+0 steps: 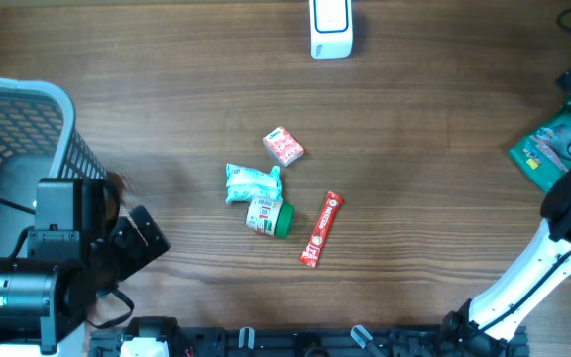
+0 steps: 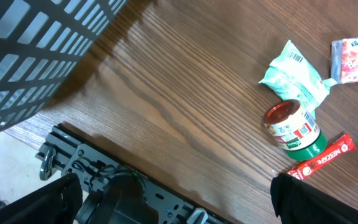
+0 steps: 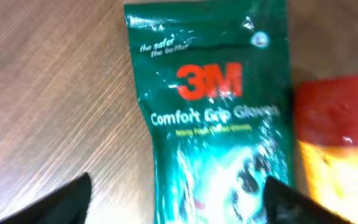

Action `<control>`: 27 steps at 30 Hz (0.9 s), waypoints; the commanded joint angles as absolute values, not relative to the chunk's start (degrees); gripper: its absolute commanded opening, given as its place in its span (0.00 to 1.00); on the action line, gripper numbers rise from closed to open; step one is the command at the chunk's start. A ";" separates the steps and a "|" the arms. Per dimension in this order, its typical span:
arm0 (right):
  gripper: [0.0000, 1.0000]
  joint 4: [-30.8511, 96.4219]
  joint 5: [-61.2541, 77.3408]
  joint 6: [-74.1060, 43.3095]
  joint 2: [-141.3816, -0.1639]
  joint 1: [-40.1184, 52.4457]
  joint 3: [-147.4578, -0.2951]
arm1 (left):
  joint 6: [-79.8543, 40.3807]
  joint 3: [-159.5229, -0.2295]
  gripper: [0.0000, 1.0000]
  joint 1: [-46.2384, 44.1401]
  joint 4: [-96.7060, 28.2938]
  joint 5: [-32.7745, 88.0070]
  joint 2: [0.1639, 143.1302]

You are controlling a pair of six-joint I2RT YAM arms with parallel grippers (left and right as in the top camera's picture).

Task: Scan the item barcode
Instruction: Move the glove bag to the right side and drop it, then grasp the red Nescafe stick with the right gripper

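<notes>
overhead: green 3m glove pack (image 1: 553, 149) flat on tabletop (image 1: 414, 119) at right edge, well apart from white device (image 1: 330, 28) (top centre). mesh basket (image 1: 18, 129) far left.
left wrist: left fingers (image 2: 45, 202) spread wide, empty.
right wrist: right fingers (image 3: 61, 205) wide apart over pack, not clamping it.

Pale blue mesh basket (image 1: 8, 129) at the left edge, standing on a brown wood-grain table (image 1: 434, 149)

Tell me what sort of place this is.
Probably a mock shop checkout: a white scanner at the far edge, packaged goods like the glove pack, and a plastic basket at left.
</notes>
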State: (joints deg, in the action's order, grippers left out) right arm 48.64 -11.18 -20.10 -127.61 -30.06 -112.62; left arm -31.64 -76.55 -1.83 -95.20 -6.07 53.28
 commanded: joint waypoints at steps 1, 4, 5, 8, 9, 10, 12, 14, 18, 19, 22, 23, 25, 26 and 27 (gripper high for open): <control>0.90 51.83 -8.10 -28.67 -115.50 -28.97 -113.19 | -32.21 -76.66 1.00 -2.02 -95.20 -5.78 53.23; 0.90 59.96 3.49 -36.40 -108.01 -24.53 -113.19 | -32.21 -76.66 1.00 -2.02 -95.20 -5.78 53.25; 0.90 64.51 6.48 -38.94 -106.78 -22.33 -113.19 | -32.21 -76.66 1.00 -2.02 -95.20 -5.78 53.23; 0.86 78.76 9.93 -42.13 -106.61 -13.87 -112.75 | -32.21 -76.66 1.00 -2.02 -95.20 -5.80 53.23; 0.86 82.02 9.21 -42.00 -106.61 -9.82 -112.01 | -32.21 -76.66 1.00 -2.02 -95.20 -5.78 53.23; 0.85 84.51 8.84 -41.95 -106.61 -5.45 -110.72 | -32.21 -76.66 1.00 -2.02 -95.20 -5.80 53.25; 0.83 85.47 8.73 -41.98 -106.61 2.22 -106.56 | -32.21 -76.66 1.00 -2.02 -95.20 -5.78 53.23; 0.77 81.62 8.43 -42.52 -106.61 10.50 -99.20 | -32.21 -76.66 1.00 -2.02 -95.20 -5.78 53.23; 0.68 73.03 8.54 -51.99 -106.61 21.54 -84.58 | -32.21 -76.66 1.00 -2.02 -95.20 -5.78 53.23; 0.68 67.81 9.10 -54.35 -106.61 26.28 -78.96 | -32.21 -76.66 1.00 -2.02 -95.20 -5.78 53.23; 0.68 56.27 9.08 -57.17 -106.61 35.40 -71.31 | -32.21 -76.66 1.00 -2.02 -95.20 -5.78 53.23; 0.68 51.44 9.06 -57.17 -106.61 38.06 -68.77 | -32.21 -76.66 1.00 -2.02 -95.20 -5.78 53.23; 0.56 45.87 8.95 -60.55 -106.65 41.71 -64.31 | -32.21 -76.66 1.00 -2.02 -95.20 -5.78 53.23; 0.49 45.47 8.62 -63.81 -106.65 42.65 -62.35 | -32.21 -76.66 1.00 -2.02 -95.20 -5.78 53.23; 0.46 45.47 8.64 -65.23 -106.65 43.03 -61.21 | -32.21 -76.66 1.00 -2.02 -95.20 -5.78 53.23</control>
